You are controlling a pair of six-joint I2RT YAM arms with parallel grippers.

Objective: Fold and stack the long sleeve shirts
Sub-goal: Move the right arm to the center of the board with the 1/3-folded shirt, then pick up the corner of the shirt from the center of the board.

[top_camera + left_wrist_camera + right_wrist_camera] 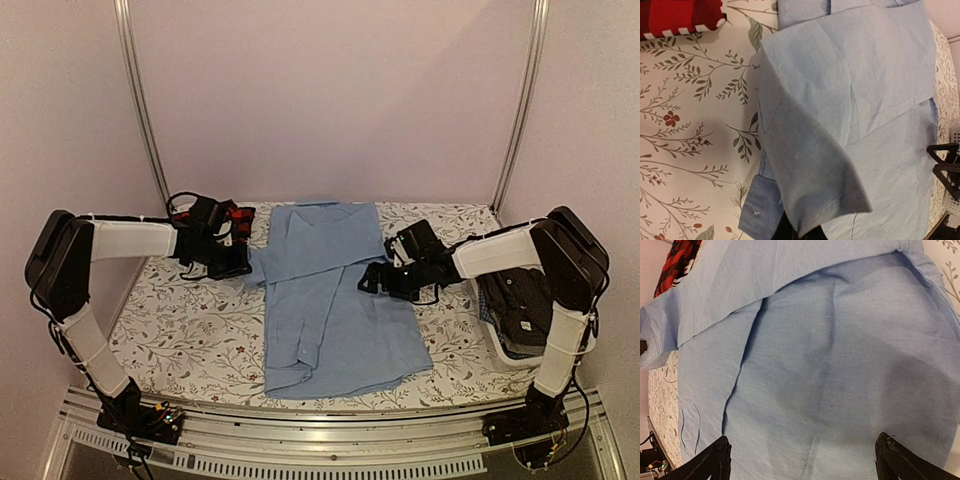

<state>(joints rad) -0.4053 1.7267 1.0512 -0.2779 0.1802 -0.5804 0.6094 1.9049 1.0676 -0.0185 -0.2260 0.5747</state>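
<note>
Limp light blue button-front shirt (330,300), spread mid-worktop (190,330).
It looks light and floppy, best gripped at hems or seams. The left fingers (232,266) pinch its raised left edge; the right fingers (715,462) hang spread over its right side. A red-and-black plaid shirt (680,15) crowds the left arm; a white plastic basket (487,322) stands at the right.

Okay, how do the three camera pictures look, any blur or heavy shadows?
Top view: even light, sharp, the light blue shirt clear. Left wrist view: its raised fold sits close, soft and shaded. Right wrist view: a faint shadow falls on the cloth near the right gripper.
</note>
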